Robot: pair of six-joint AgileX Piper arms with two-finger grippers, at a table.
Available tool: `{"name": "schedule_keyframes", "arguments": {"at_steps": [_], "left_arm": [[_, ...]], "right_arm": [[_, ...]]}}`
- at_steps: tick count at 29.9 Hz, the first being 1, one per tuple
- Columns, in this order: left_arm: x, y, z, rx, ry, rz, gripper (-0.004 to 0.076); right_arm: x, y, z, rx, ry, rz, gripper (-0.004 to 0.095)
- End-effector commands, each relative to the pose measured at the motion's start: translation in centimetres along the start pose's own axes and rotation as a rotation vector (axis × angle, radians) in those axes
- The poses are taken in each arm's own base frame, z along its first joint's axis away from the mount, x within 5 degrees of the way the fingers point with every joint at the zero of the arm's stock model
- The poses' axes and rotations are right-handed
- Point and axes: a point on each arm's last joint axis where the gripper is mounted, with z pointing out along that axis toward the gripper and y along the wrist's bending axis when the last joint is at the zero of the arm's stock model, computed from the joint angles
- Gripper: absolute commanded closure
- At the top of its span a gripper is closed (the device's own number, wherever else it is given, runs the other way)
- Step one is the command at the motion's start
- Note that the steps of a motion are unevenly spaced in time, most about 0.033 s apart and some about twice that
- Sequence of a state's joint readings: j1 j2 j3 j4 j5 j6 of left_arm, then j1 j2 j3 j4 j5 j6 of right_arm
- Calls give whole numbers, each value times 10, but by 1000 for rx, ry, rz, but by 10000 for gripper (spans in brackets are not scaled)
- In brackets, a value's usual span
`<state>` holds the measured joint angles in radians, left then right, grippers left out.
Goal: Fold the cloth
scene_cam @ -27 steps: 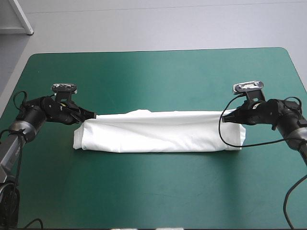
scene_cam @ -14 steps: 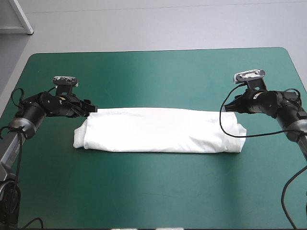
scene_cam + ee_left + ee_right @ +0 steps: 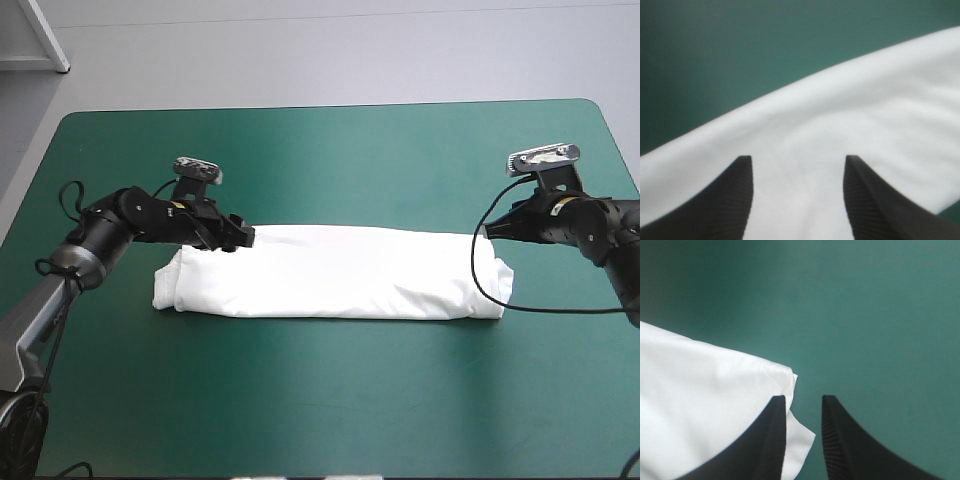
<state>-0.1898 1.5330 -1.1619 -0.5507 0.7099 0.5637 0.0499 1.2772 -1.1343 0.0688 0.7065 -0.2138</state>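
Left claw [image 3: 797,160]: we are seeing it hanging released, spread wide over the T-shirt [image 3: 840,115] near its left end.
T-shirt: lying as a long folded bundle across the middle of the bench [image 3: 330,150].
Right claw [image 3: 801,399]: we are seeing it slightly parted, gripping nothing, just beside the right-end corner.

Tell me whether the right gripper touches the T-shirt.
Cannot tell: in the right wrist view the T-shirt runs behind one finger of the right gripper, hiding any gap.
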Motion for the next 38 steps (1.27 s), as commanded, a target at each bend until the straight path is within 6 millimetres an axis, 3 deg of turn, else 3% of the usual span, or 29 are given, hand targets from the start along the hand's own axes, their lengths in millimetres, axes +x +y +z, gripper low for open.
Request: {"name": "schedule_keyframes", "arguments": {"at_steps": [1,4,5,8,13,19,22,28,30,38], "left_arm": [[-19,-34,-8,48,-115,60,468],[-21,-57,4,88,-135,84,685],[-21,-63,9,104,-141,89,700],[-20,-77,27,174,-127,50,705],[-8,-86,64,280,-34,-4,705],[10,-80,103,296,87,-25,705],[18,-79,115,318,146,-31,705],[24,-79,121,340,184,-25,705],[24,-79,121,340,184,-25,705],[24,-79,121,340,185,-21,705]], "right_arm": [[-12,-9,-45,64,-168,7,743],[-9,-18,-66,114,-212,25,775],[-8,-21,-71,126,-222,37,784],[-5,-28,-81,158,-234,70,814],[-1,-29,-79,144,-208,117,864],[4,-25,-52,44,-87,178,847],[12,-22,-32,-19,10,203,739],[19,-23,1,-65,133,225,273],[21,-23,10,-76,168,234,186],[30,-18,55,-203,279,261,221]]}}
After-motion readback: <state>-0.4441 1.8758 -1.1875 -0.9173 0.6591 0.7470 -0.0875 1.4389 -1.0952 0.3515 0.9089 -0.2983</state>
